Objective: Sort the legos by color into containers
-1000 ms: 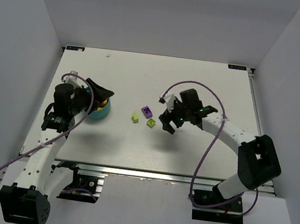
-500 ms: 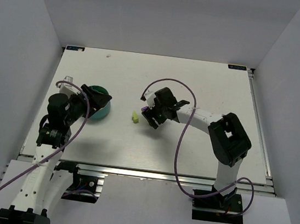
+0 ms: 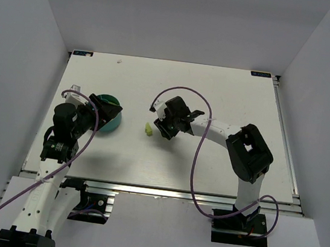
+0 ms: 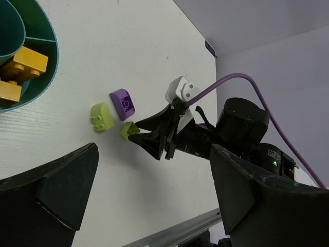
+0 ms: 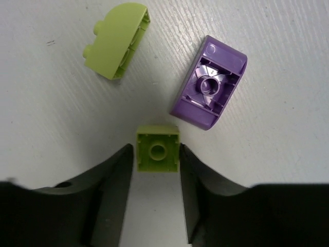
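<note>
A small square lime lego (image 5: 158, 149) lies studs down on the white table, between the fingertips of my right gripper (image 5: 156, 160). The jaws stand close on both sides of it, with a thin gap on the left. Just beyond lie a rounded lime lego (image 5: 117, 41) and a purple lego (image 5: 209, 85). The left wrist view shows the same three: square lime (image 4: 128, 130), rounded lime (image 4: 102, 116), purple (image 4: 123, 103), with the right gripper (image 4: 141, 136) at them. The teal bowl (image 3: 114, 123) holds two orange-yellow legos (image 4: 23, 64). My left gripper (image 3: 105, 106) hangs open over it.
The table's near edge, a metal rail (image 4: 175, 234), runs below the bricks. The right arm's purple cable (image 3: 197, 158) loops over the table's middle. White walls enclose the table on three sides.
My right gripper has moved left to the bricks and come down over the square lime one, its jaws narrowing around it. My left gripper has drawn back slightly over the bowl, still open.
</note>
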Action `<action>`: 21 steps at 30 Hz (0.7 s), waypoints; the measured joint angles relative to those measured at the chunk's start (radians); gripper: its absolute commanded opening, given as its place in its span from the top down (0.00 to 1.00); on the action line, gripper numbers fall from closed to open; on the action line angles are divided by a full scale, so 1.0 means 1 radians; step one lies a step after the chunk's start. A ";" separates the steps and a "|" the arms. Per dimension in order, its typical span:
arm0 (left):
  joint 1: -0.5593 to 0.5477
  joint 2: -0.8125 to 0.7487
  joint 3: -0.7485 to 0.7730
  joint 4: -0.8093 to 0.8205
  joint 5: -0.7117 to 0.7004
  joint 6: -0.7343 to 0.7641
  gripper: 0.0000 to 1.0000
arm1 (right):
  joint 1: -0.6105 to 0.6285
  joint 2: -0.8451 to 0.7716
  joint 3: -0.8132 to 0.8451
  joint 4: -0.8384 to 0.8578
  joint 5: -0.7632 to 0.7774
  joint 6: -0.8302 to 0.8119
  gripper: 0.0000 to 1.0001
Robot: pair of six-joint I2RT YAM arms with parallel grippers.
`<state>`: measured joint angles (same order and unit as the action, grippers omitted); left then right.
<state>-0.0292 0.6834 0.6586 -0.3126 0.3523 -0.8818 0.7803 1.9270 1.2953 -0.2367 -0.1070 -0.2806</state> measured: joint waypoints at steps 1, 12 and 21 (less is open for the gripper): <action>0.000 0.000 0.000 -0.001 -0.001 0.001 0.02 | 0.000 0.000 0.000 0.000 -0.001 -0.004 0.61; 0.000 -0.010 0.000 -0.002 -0.012 0.010 0.02 | 0.000 0.000 0.000 0.000 -0.016 -0.042 0.63; 0.000 -0.016 0.000 -0.006 -0.017 0.013 0.02 | 0.002 0.021 0.001 -0.012 -0.011 -0.046 0.49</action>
<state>-0.0292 0.6670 0.6586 -0.3183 0.3351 -0.8684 0.7822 1.9484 1.2961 -0.2485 -0.1177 -0.3267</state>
